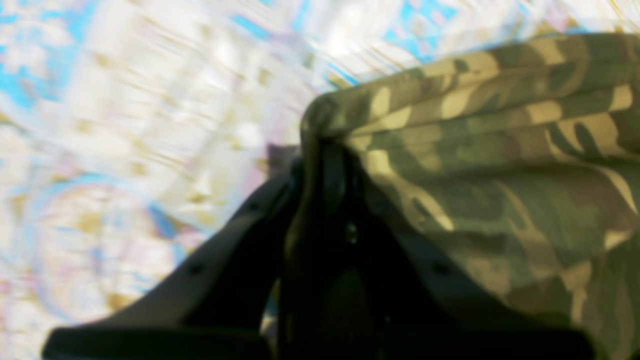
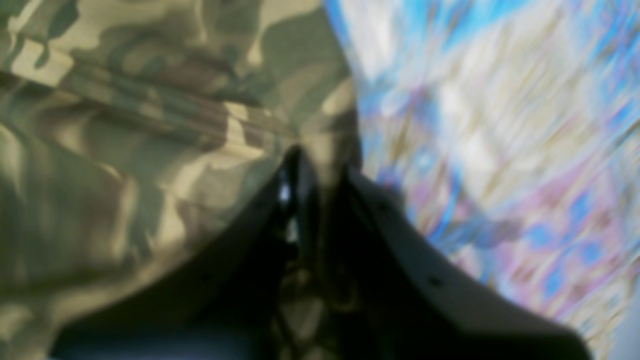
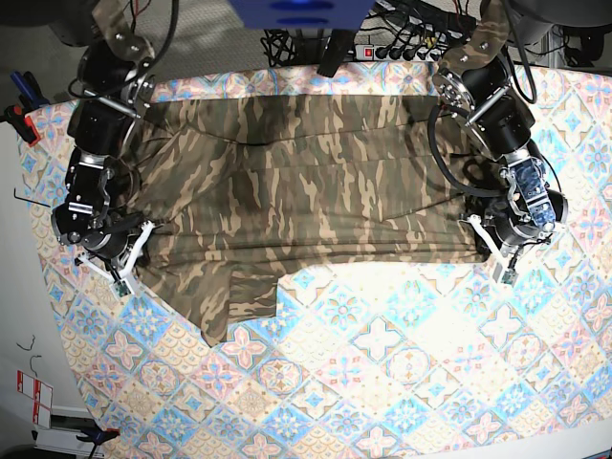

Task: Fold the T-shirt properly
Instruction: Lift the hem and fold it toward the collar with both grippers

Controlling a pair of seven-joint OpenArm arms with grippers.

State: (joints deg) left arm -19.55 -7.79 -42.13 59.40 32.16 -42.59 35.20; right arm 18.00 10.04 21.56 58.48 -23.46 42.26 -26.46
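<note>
Nearest to us in the base view lies bare tablecloth (image 3: 402, 373), its blue, pink and cream diamonds covering the worktop, and we see one sleeve (image 3: 234, 301) of the T-shirt (image 3: 306, 182) hanging toward us past the folded edge, on that view's left. Just behind it the shirt stretches as a wide camouflage band across the cloth, its near edge a long straight fold running between our two arms. Our right pincer (image 3: 122, 260) sits at the end of that fold on the view's left, and our left pincer (image 3: 492, 251) sits at the end on the view's right. Through the left wrist camera we find the left pincer (image 1: 320, 165) closed on a bunched corner of the T-shirt (image 1: 500, 150), the fabric spreading away to the right over the blurred tablecloth (image 1: 150, 100). Through the right wrist camera the right pincer (image 2: 312, 170) is likewise clamped on a pinch of the T-shirt (image 2: 150, 125), which fills the left of that picture, with tablecloth (image 2: 500, 125) smeared by blur on the right. Farther back the shirt's far edge lies near the far side of the worktop, and beyond it we make out a power strip (image 3: 402, 50) with cables
</note>
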